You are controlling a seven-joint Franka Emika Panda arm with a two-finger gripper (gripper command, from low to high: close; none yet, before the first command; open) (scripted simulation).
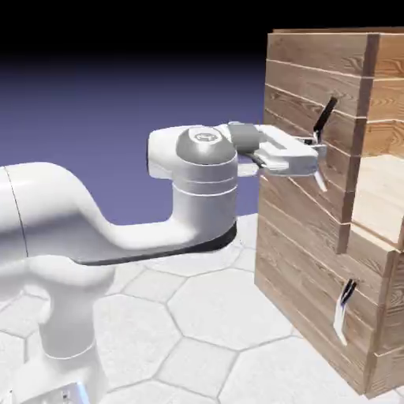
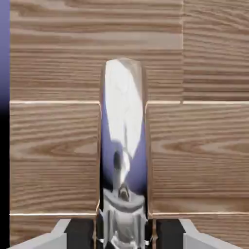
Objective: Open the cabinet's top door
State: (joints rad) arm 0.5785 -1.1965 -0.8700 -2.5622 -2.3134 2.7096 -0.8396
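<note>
- Black and silver, the long curved handle (image 1: 324, 113) sits on the top door (image 1: 293, 76), the larger upper plank panel of the wooden cabinet (image 1: 312, 272), at the exterior view's right.
- Its long axis runs mostly upright; in the exterior view its dark upper end leans rightward, and the handle bows out from the planks.
- In my hand view it stretches from above the middle down to the bottom edge, crossing the horizontal plank seams.
- My tool (image 1: 318, 148) is narrow, closed on the handle, one fingertip either side.
- My white arm (image 1: 118, 229) rises from the lower left, bends, and reaches rightward, its hand roughly level, facing the door.
</note>
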